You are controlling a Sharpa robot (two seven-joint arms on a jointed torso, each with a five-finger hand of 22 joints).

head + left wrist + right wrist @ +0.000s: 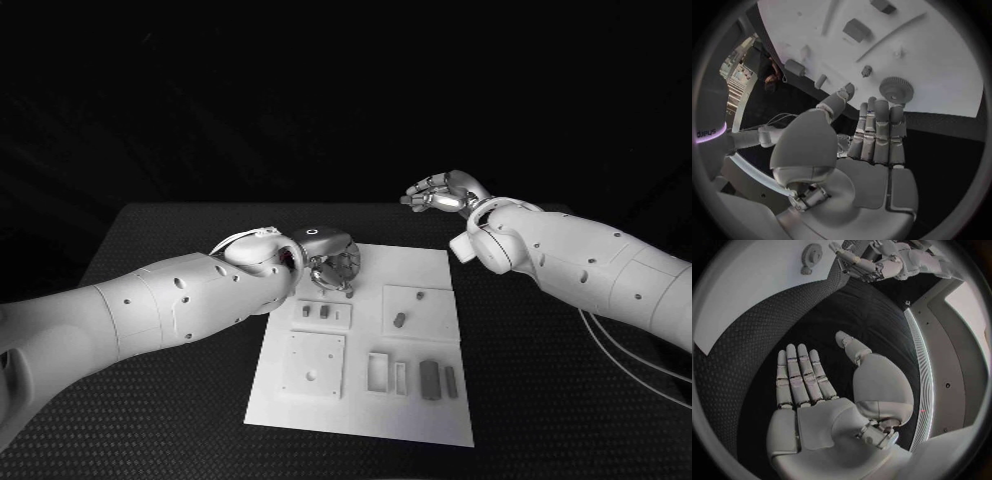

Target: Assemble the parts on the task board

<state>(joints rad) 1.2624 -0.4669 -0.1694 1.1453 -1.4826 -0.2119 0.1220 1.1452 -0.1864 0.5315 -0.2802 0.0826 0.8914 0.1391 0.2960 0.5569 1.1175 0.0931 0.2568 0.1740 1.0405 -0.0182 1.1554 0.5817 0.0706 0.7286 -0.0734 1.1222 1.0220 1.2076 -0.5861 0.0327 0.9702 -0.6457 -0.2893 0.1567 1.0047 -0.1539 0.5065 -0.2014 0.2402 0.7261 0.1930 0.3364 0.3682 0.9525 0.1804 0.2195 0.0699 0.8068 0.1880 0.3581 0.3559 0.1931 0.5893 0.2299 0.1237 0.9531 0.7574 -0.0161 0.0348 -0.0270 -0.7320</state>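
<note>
The white task board (pixel 427 418) lies in the middle of the black table. Small grey parts (pixel 400 321) sit in its recesses, and two longer bars (pixel 430 380) lie near the front right. My left hand (pixel 329 258) hovers over the board's far left corner, fingers pointing down. In the left wrist view this hand (pixel 873 137) is partly curled and holds nothing; a grey gear (pixel 896 90) lies on the board just past its fingertips, with a small peg (pixel 867 71) beside it. My right hand (pixel 447 190) is raised beyond the board's far right corner, fingers (pixel 798 375) straight, empty.
A square plate (pixel 316 365) and a rectangular frame (pixel 379 371) sit on the board's near half. Black table (pixel 562 400) surrounds the board on all sides. In the right wrist view the gear (pixel 812 254) and my left hand (pixel 879 262) appear across the table.
</note>
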